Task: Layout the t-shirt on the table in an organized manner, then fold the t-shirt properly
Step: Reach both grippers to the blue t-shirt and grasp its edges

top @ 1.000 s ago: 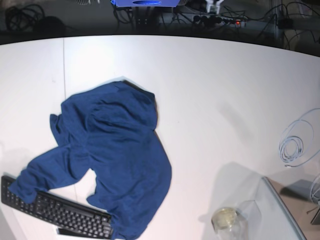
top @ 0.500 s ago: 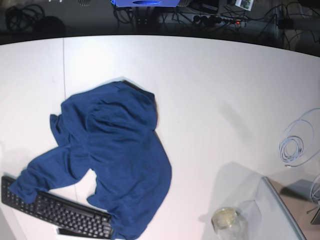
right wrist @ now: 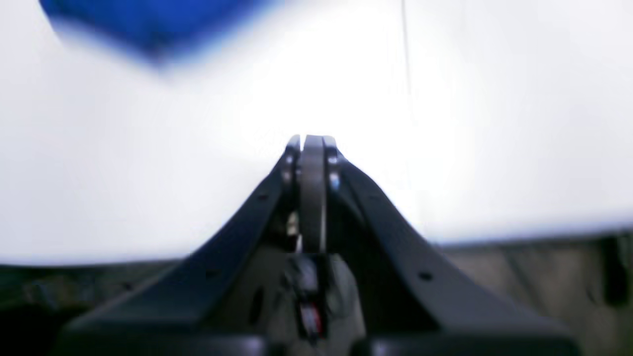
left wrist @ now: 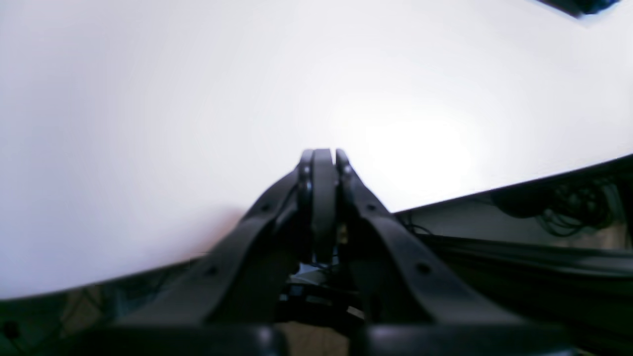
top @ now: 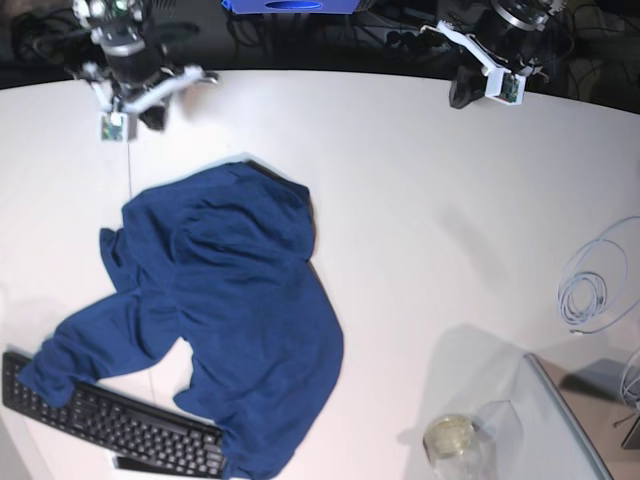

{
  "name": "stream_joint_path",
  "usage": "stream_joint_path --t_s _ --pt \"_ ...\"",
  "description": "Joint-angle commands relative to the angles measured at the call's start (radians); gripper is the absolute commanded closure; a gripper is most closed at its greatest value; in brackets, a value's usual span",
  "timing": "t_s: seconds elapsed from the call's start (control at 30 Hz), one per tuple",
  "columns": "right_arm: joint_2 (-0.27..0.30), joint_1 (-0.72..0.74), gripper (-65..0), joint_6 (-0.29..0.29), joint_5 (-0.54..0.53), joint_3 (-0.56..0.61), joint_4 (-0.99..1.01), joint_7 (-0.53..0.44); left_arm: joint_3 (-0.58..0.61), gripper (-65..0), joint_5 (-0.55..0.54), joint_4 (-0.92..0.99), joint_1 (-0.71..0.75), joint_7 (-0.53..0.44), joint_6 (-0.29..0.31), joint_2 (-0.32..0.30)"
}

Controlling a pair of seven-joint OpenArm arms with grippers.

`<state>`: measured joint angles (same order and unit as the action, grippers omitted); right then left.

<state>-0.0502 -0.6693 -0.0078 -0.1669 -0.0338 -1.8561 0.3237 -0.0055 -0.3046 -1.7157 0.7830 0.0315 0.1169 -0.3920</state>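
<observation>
The dark navy t-shirt (top: 215,310) lies crumpled on the white table (top: 430,200), left of the middle, and its lower part drapes over a keyboard. In the right wrist view it is only a blue blur (right wrist: 143,20) at the top left. My right gripper (right wrist: 311,141) is shut and empty over the bare table near the far edge; in the base view it hangs at the far left (top: 150,112), beyond the shirt. My left gripper (left wrist: 324,155) is also shut and empty, above the table at the far right (top: 462,95).
A black keyboard (top: 110,420) sits at the near left, partly under the shirt. A glass jar (top: 452,440) and a grey glass-edged stand (top: 575,420) are at the near right, with a coiled white cable (top: 585,295) beside them. A thin seam line (right wrist: 405,74) crosses the table.
Both arms have come into the base view at the table's far edge, one at each side. The t-shirt has not moved.
</observation>
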Motion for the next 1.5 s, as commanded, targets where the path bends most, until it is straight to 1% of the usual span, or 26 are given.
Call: stream_joint_path --t_s 0.0,0.1,0.17,0.2,0.27,0.3,0.33,0.37,0.4,0.5,0.53,0.57,0.63,0.8,0.97,1.0,1.03,1.13,1.17,1.23,1.3,1.4,1.47 --pt "-0.003 0.018 0.0 0.004 -0.006 0.019 0.017 -0.005 -0.004 0.0 -0.005 -0.002 -0.001 -0.02 0.004 -0.008" --pt "-0.009 0.127 0.0 0.002 -0.006 0.071 0.134 -0.005 -0.004 0.0 -0.006 0.049 -0.033 -0.02 0.004 -0.008" --pt "-0.015 0.174 0.0 0.001 -0.013 0.088 0.198 -0.007 -0.006 0.0 -0.006 0.089 -0.049 -0.02 0.004 -0.008" --pt "-0.032 0.181 0.0 -0.001 -0.036 0.087 0.207 -0.011 -0.014 0.0 -0.006 0.101 -0.049 -0.02 0.004 -0.009" --pt "-0.06 0.184 -0.5 -0.001 -0.125 0.054 0.186 -0.011 -0.069 0.0 -0.006 0.116 -0.044 -0.02 0.004 -0.002" --pt "-0.064 0.184 -2.1 -0.001 -0.165 0.042 0.172 -0.011 -0.097 0.0 -0.006 0.118 -0.044 -0.02 0.004 0.001" --pt "-0.064 0.184 -5.1 -0.001 -0.204 0.041 0.157 -0.011 -0.121 0.0 -0.006 0.121 -0.043 -0.02 0.004 0.001" --pt "-0.064 0.184 -10.4 -0.002 -0.245 0.036 0.141 -0.011 -0.146 0.0 -0.011 0.127 -0.043 -0.02 0.004 0.001" --pt "-0.063 0.184 -17.3 -0.002 -0.279 0.035 0.131 -0.011 -0.169 0.0 -0.011 0.131 -0.043 -0.02 0.004 0.001" --pt "-0.061 0.191 -42.9 -0.002 -0.346 0.004 0.125 -0.01 -0.232 0.0 -0.009 0.133 -0.044 -0.02 0.004 0.001" --pt "-0.061 0.201 -48.5 -0.002 -0.362 -0.008 0.132 -0.01 -0.242 0.0 -0.011 0.133 -0.044 -0.02 0.004 0.001" --pt "-0.061 0.21 -51.0 -0.002 -0.385 -0.024 0.146 -0.01 -0.251 0.0 -0.012 0.131 -0.046 -0.02 0.004 0.001" --pt "-0.061 0.239 -48.9 -0.002 -0.432 -0.062 0.192 -0.011 -0.258 0.0 -0.012 0.131 -0.049 -0.02 0.004 0.001" --pt "-0.061 0.352 -36.3 -0.002 -0.53 -0.151 0.379 -0.011 -0.253 0.0 -0.012 0.125 -0.049 -0.02 0.004 0.001" --pt "-0.061 0.455 -35.4 0.001 -0.56 -0.193 0.557 -0.007 -0.251 0.0 -0.012 0.125 -0.049 -0.02 0.004 0.001" --pt "-0.061 0.458 -33.6 0.001 -0.56 -0.191 0.565 -0.007 -0.251 0.0 -0.012 0.125 -0.049 -0.02 0.004 0.001" --pt "-0.061 0.458 -28.2 0.001 -0.56 -0.191 0.562 -0.007 -0.253 0.0 -0.012 0.125 -0.049 -0.02 0.004 0.001" --pt "-0.061 0.418 -1.7 0.001 -0.56 -0.191 0.504 -0.007 -0.251 0.0 -0.012 0.125 -0.049 -0.02 0.004 0.001" --pt "-0.061 0.394 0.0 0.001 -0.56 -0.185 0.461 -0.007 -0.251 0.0 -0.012 0.125 -0.05 -0.02 0.004 0.001" --pt "-0.061 0.337 -1.4 0.001 -0.56 -0.183 0.356 -0.005 -0.25 0.0 -0.012 0.127 -0.052 -0.02 0.004 0.003" --pt "-0.056 0.268 0.0 0.001 -0.558 -0.183 0.235 -0.005 -0.242 0.0 -0.014 0.125 -0.067 -0.02 0.004 0.009" --pt "-0.009 0.187 -0.2 0.001 -0.56 -0.182 0.08 -0.005 -0.179 0.0 -0.005 0.131 -0.132 -0.018 0.004 0.02" --pt "0.006 0.144 -0.2 0.001 -0.56 -0.185 0.003 -0.005 -0.106 0.0 -0.005 0.131 -0.182 -0.018 0.004 0.02"
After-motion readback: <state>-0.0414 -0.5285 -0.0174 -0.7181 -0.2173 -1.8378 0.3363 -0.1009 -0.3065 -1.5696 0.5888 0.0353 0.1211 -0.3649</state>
